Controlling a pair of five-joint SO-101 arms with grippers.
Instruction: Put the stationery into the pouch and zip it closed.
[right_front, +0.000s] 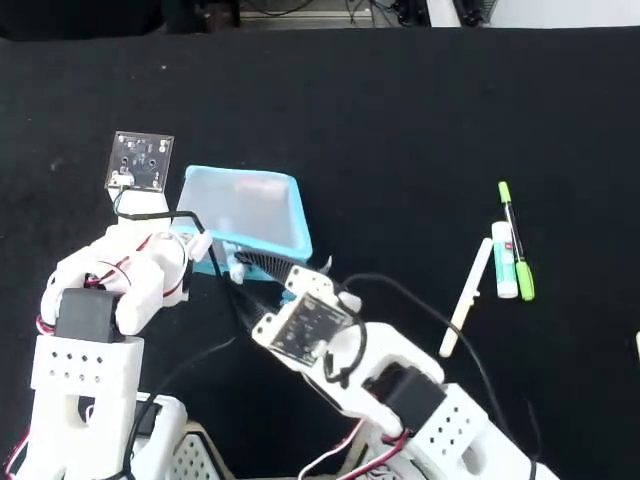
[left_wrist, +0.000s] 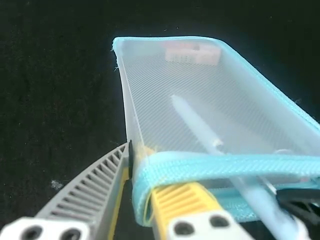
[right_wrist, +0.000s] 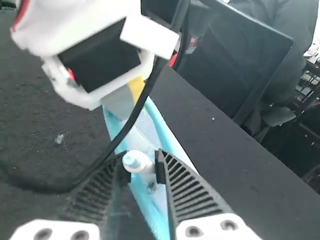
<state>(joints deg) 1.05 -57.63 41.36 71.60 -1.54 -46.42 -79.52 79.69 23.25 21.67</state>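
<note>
The translucent blue-trimmed pouch (right_front: 245, 210) lies open toward the arms. My left gripper (right_front: 207, 252) is shut on its zipper rim (left_wrist: 200, 162) at the near corner, one grey and one yellow-taped finger pinching the fabric. My right gripper (right_wrist: 139, 161) is shut on the end of a white pen (right_wrist: 134, 162) at the pouch mouth. The pen's (left_wrist: 192, 122) body shows through the mesh, inside the pouch. A pale eraser-like item (left_wrist: 192, 52) lies at the pouch's far end. A green pen (right_front: 516, 240), a white glue stick (right_front: 505, 260) and a white pen (right_front: 466, 298) lie to the right.
Black cloth covers the table (right_front: 400, 120). The left arm's camera board (right_front: 140, 160) sits just left of the pouch. Cables (right_front: 215, 290) run between the two arms. Dark room furniture (right_wrist: 240, 65) stands beyond the table edge.
</note>
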